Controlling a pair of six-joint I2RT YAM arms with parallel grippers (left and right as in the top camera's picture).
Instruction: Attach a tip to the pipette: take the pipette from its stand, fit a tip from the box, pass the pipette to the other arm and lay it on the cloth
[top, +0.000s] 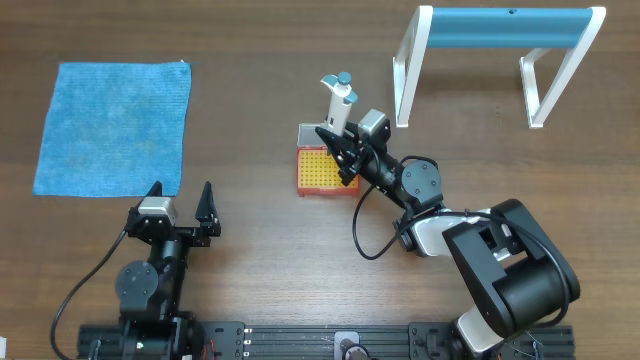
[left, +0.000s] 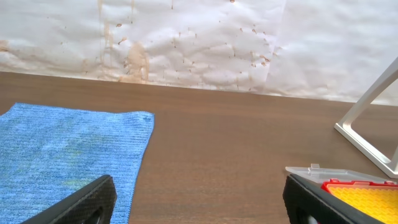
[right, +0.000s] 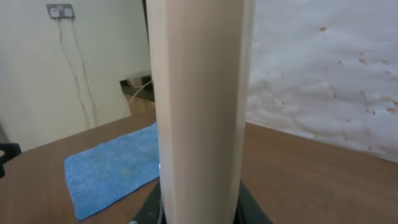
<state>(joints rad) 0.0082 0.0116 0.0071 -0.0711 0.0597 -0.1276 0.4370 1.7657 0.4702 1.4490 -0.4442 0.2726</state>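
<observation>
1. Brown wooden tabletop (top: 270, 270) carries everything; a blue cloth (top: 112, 128) lies flat at its far left.
2. Left claw (top: 180, 190) sits near the cloth's lower right corner, its fingers spread wide and holding nothing.
3. Red-and-yellow tip box (top: 318, 172) stands mid-tabletop.
4. Right claw (top: 342, 152) is clamped on the pipette (top: 338, 105), which is held upright in the air above the box's far edge.
5. White-and-blue stand (top: 505, 28) is far right, well apart.

I work at lab-style test bench: wood-grain table (top: 260, 250) before me, pipette (top: 341, 97), orange tip box (top: 316, 172), white-and-blue stand (top: 500, 28), blue cloth (top: 112, 128). Stained paper backdrop (left: 186, 43) behind; wall socket (right: 60, 10) with hanging cables (right: 78, 73) farther off.
</observation>
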